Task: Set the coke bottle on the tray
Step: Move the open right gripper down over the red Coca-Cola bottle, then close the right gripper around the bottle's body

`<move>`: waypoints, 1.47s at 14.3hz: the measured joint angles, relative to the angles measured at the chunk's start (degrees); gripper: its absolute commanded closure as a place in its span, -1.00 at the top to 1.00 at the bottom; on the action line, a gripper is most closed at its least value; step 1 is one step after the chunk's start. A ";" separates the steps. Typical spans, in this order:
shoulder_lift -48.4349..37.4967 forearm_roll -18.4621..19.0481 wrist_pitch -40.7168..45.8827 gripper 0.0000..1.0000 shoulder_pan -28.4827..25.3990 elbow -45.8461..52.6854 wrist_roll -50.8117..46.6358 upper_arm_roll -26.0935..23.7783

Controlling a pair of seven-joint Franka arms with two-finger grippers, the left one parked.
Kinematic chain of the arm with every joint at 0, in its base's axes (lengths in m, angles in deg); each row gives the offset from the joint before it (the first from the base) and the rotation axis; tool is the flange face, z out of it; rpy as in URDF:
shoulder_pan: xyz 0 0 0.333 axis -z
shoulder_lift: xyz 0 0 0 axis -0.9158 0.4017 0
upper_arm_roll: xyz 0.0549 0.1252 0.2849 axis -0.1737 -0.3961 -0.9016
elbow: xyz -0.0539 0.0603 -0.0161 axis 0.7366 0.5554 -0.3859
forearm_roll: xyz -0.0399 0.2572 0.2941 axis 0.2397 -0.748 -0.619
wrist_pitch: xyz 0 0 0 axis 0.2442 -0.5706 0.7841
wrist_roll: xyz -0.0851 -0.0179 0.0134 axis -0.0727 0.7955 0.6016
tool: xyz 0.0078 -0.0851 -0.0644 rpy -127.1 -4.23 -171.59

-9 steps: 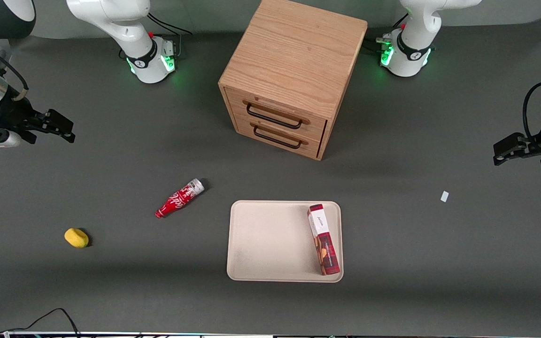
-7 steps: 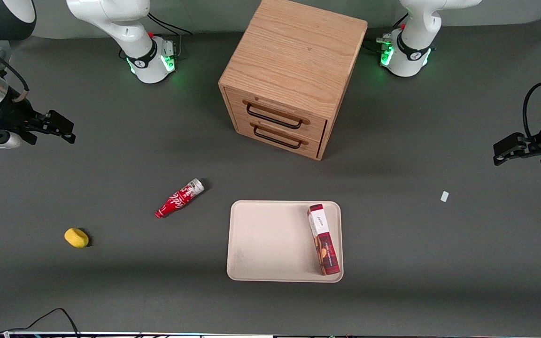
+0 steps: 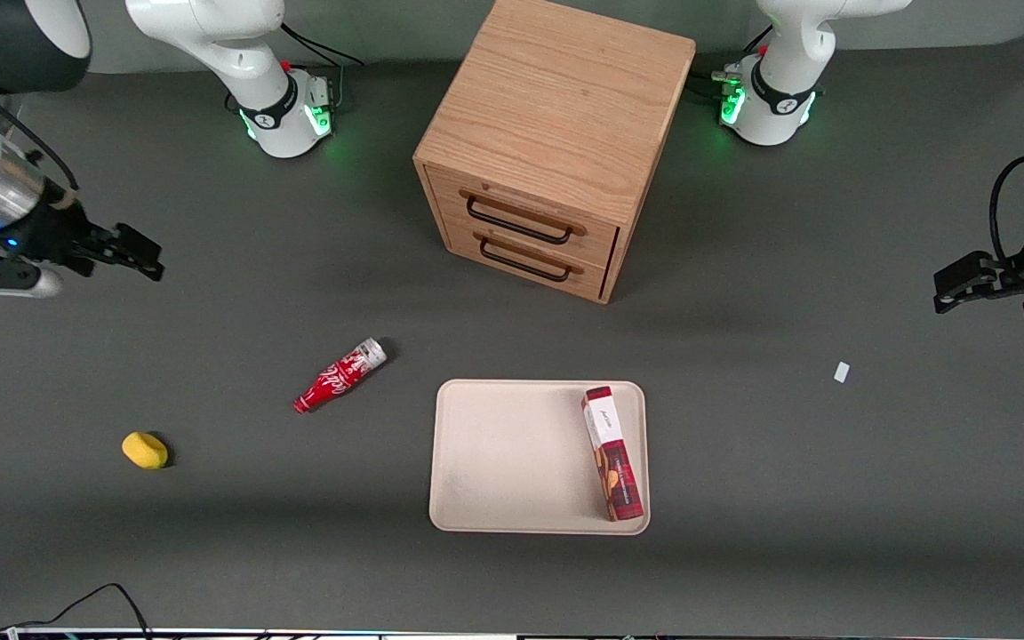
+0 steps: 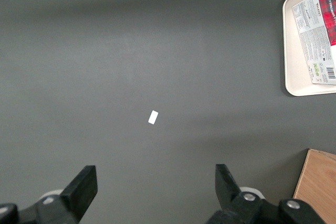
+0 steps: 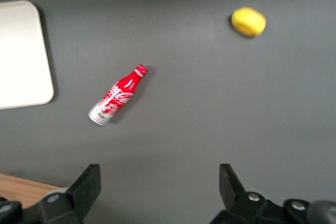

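My jaws gape empty at the left edge of the front frame, above the dark grey table (image 3: 210, 533). The small red coke bottle (image 3: 340, 375) lies on its side left of centre, beside the flat beige rectangular tray (image 3: 512, 453), not on it.

Your front camera sits high above the table's near edge and looks steeply down, taking in both arm bases, the wooden drawer cabinet (image 3: 556, 147) and the tray (image 3: 512, 458) nearer to you than the cabinet. Your right wrist camera looks down past the gripper (image 5: 160, 190), whose fingers stand wide apart, from well above the table; it catches the coke bottle (image 5: 116, 96), a corner of the tray (image 5: 23, 56) and a yellow object (image 5: 249, 21). Your left wrist camera also faces down, catching the tray (image 4: 294, 51) and the white scrap (image 4: 153, 117). All three views share the tray.
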 measured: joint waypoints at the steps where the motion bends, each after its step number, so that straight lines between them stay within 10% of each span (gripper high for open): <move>1: 1.76 -1.34 -1.36 1.00 -1.06 -0.09 -5.35 -0.14; 10: 21.12 -0.78 -22.43 1.00 -8.46 -2.96 -41.08 -3.32; 14: 26.55 5.48 -31.02 1.00 -8.57 -8.17 -49.42 -3.47; 21: 32.41 6.05 -40.37 1.00 -8.58 -10.50 -54.11 -3.55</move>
